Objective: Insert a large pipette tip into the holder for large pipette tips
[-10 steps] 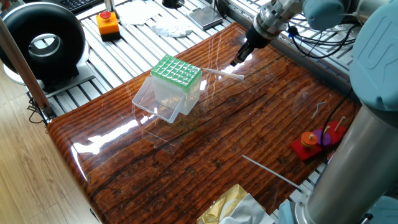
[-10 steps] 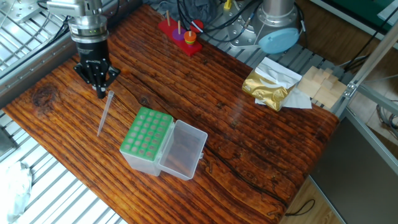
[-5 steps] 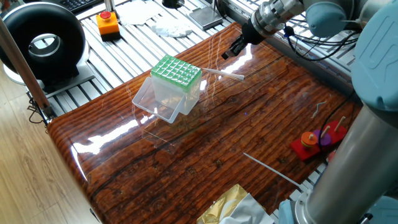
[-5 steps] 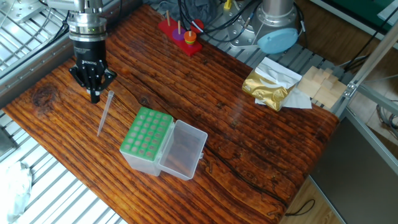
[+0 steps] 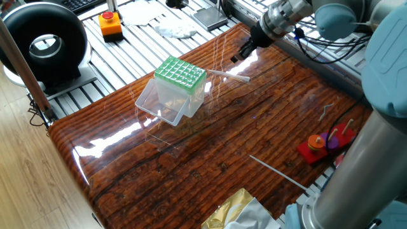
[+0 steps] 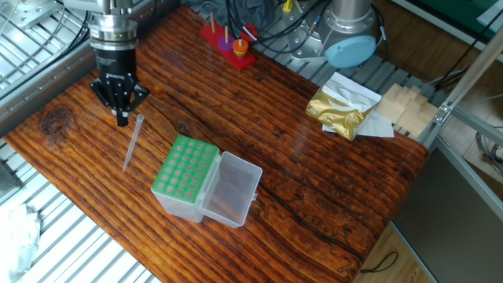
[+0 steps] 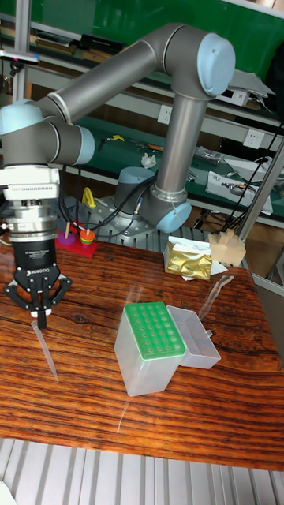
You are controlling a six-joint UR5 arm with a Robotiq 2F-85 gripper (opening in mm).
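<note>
Right now the gripper [image 7: 38,317] hangs above the wooden table [image 6: 330,189], pointing down at a slant, with its two fingers [image 7: 31,304] drawn together at the tips and nothing between them. In the tall fixed view the fingertips sit just over the wide end of the pipette tip [image 7: 45,347], close to it, though I cannot tell whether they touch it. The other fixed view shows the same thing: the gripper [image 6: 121,119] is just beside the upper end of the pipette tip [image 6: 132,143], which lies flat on the table, slanting away from the fingers toward the table's edge.

Near the pipette tip stands the holder [image 6: 185,178], a clear box with a green top full of small holes. Its clear lid [image 6: 233,187] is swung open and lies on the side away from the pipette tip. In one fixed view the pipette tip [image 5: 227,75] lies just beside the green top of the holder [image 5: 180,75], and the gripper [image 5: 237,55] hovers near its far end.

Well apart from these, a thin grey strip sticks out from the robot's arm over the table, with a red peg toy [image 5: 323,142] near it and a gold foil bag [image 6: 338,112] at the table's far side.
</note>
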